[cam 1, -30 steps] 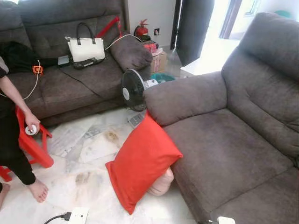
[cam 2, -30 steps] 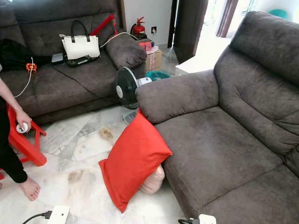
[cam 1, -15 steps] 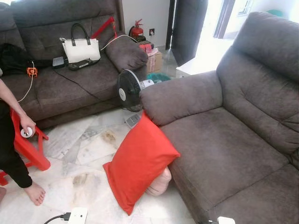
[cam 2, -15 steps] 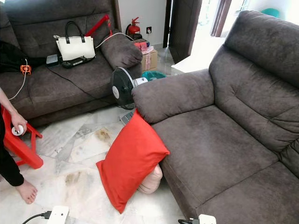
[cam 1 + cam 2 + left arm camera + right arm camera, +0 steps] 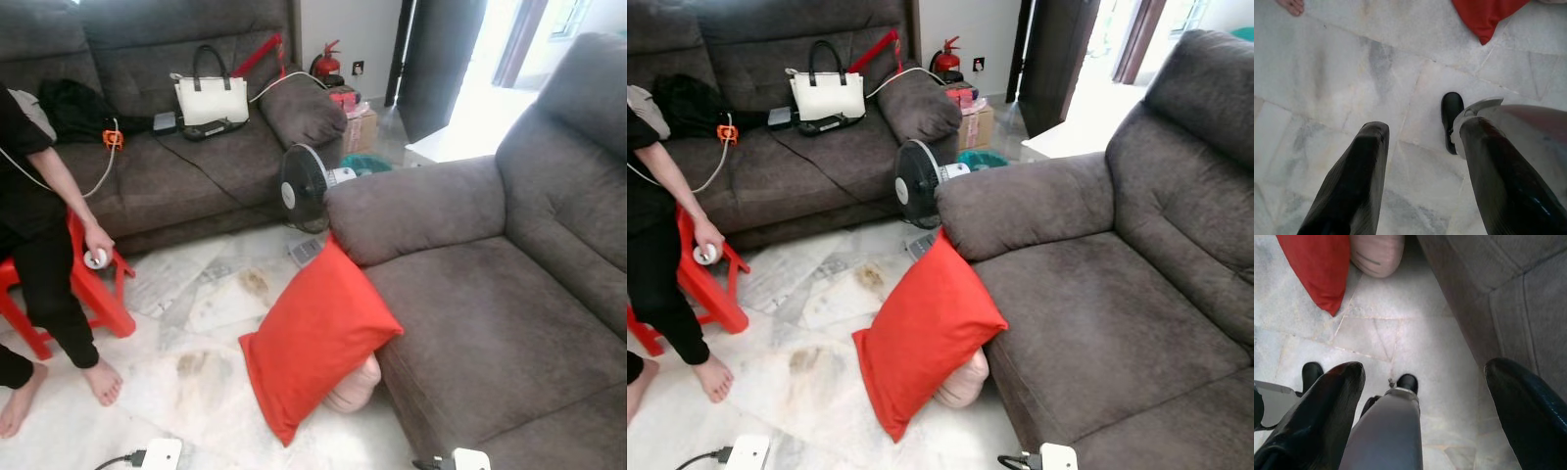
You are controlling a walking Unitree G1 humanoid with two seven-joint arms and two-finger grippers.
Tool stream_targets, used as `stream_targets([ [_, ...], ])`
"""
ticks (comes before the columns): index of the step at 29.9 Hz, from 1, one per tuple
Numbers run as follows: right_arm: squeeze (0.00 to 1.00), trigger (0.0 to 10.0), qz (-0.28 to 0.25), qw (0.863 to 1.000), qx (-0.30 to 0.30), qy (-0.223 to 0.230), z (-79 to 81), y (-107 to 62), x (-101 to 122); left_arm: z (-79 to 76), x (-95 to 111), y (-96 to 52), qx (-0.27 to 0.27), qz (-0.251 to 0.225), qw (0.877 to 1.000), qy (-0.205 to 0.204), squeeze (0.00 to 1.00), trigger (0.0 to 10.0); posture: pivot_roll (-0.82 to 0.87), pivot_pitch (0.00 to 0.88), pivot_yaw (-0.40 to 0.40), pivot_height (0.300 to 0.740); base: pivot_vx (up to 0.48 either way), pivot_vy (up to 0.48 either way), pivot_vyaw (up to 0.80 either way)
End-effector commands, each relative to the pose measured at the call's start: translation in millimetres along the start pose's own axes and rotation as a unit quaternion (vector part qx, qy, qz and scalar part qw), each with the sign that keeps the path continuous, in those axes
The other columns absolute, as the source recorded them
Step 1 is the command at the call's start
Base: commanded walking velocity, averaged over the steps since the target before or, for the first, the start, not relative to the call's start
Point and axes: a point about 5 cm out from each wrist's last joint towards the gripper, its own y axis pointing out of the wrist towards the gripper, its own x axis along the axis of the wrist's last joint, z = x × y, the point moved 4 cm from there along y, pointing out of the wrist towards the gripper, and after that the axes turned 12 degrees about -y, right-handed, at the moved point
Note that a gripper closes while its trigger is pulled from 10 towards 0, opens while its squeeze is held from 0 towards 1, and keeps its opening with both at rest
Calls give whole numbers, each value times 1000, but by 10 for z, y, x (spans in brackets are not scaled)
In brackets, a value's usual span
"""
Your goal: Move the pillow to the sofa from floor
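A red pillow point(image 5: 318, 343) stands on edge on the marble floor, leaning against the front of the grey sofa point(image 5: 490, 313) on the right. A pinkish cushion point(image 5: 355, 387) lies behind its lower part. Both arms hang low over the floor. In the left wrist view my left gripper point(image 5: 1425, 127) is open above bare tiles, with the red pillow's corner point(image 5: 1484, 14) farther ahead. In the right wrist view my right gripper point(image 5: 1425, 369) is open and wide, with the red pillow point(image 5: 1315, 264), the pinkish cushion point(image 5: 1378, 252) and the sofa's base point(image 5: 1488, 284) ahead of it.
A person point(image 5: 39, 245) sits on a red stool point(image 5: 103, 294) at the left, bare feet on the floor. A standing fan point(image 5: 299, 186) is beside the sofa arm. A second sofa point(image 5: 196, 166) at the back holds a white handbag point(image 5: 211, 98). A white part of my own arm shows at the bottom of the head view.
The camera has turned, shifting the whole scene to the right and bringing more of the person into view. The red pillow still leans in the same place.
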Motion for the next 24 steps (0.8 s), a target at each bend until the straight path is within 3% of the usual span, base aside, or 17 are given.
stream_targets([
  [1, 0, 10000, 3, 1000, -4, 8, -18, -10, -35, 8, 24, 4, 1, -2, 1000, -3, 0, 10000, 71, 0, -10, 740, 0, 0, 0],
  [24, 0, 10000, 2, 1000, -5, 11, -12, -9, -34, 10, 24, 3, 0, 0, 1000, -1, 0, 10000, 69, 0, -6, 740, 226, 0, 0],
])
